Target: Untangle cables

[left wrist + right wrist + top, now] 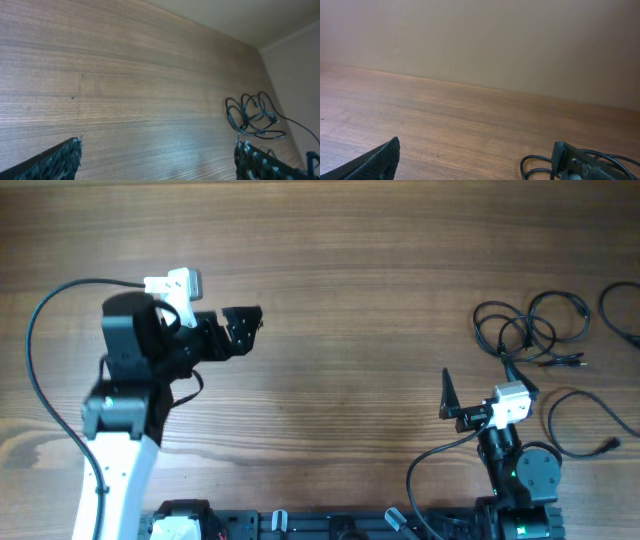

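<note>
Cables right of centre on your table [340, 250]: the tangle [528, 330] lies there as a knot of thin black loops, with plug ends poking out on its right side. A loose cord [580, 420] curls on the arm-base side of the tangle and a little to its right, ending in a small plug. Another loop [622, 315] sits right of the tangle, cut off by the frame edge. Your right gripper [485, 388] is just on the base side of the tangle, jaws spread wide, nothing between them. From its wrist camera the right finger [572, 161] shows with strands of the tangle [540, 165] just beside it, and you can't call contact from here. Your left gripper [248, 332] hangs well to the left of the tangle, facing it, jaws wide apart and empty. Its own camera catches the tangle [252, 115] far off above the right fingertip, bare wood in the gap [160, 165]
</note>
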You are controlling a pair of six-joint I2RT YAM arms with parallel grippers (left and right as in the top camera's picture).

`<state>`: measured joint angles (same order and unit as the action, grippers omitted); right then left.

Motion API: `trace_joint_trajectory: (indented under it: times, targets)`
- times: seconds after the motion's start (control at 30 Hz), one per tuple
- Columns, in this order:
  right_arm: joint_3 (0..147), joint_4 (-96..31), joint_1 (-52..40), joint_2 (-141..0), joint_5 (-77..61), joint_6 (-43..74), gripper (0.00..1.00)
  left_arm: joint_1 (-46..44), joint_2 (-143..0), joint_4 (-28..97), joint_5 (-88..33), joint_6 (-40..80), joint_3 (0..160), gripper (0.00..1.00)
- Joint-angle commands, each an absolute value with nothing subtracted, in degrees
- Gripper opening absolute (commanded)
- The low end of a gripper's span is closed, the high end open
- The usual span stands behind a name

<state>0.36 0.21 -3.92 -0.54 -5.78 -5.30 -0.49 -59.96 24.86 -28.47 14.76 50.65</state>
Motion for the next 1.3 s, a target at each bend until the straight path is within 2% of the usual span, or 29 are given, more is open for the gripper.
trace_joint_trajectory:
  times: [0.0, 0.07, 0.17, 0.33, 0.47, 0.6, 0.83, 0.93, 1.27]
  targets:
    - [0.3, 0.4, -3.7, -0.2, -6.1, -6.0, 1.00, -0.6, -53.8, 15.5, -28.4, 13.7, 40.2, 1.00]
    - [0.3, 0.4, -3.7, -0.2, -6.1, -6.0, 1.00, -1.0, -48.1, 6.4, -28.4, 13.7, 31.4, 1.00]
    - [0.3, 0.4, -3.7, -0.2, -6.1, -6.0, 1.00, -1.9, -37.5, -0.3, -28.4, 13.7, 19.8, 1.00]
    - [0.3, 0.4, -3.7, -0.2, -6.1, -6.0, 1.00, -2.1, -15.7, -1.8, -28.4, 13.7, 10.0, 1.00]
    - [0.3, 0.4, -3.7, -0.2, -6.1, -6.0, 1.00, -2.1, -5.1, -2.5, -28.4, 13.7, 7.4, 1.00]
    - [0.3, 0.4, -3.7, -0.2, -6.1, -6.0, 1.00, -1.5, -0.2, -3.6, -28.5, 13.7, 6.7, 1.00]
    - [0.3, 0.4, -3.7, -0.2, -6.1, -6.0, 1.00, 1.9, -0.2, -5.4, -28.4, 13.7, 1.1, 1.00]
    - [0.3, 0.4, -3.7, -0.2, -6.1, -6.0, 1.00, 1.9, -0.2, 2.8, -28.4, 13.7, 0.3, 1.00]
    - [0.3, 0.4, -3.7, -0.2, -6.1, -6.0, 1.00, 1.9, -0.3, 2.4, -28.4, 13.7, 0.3, 1.00]
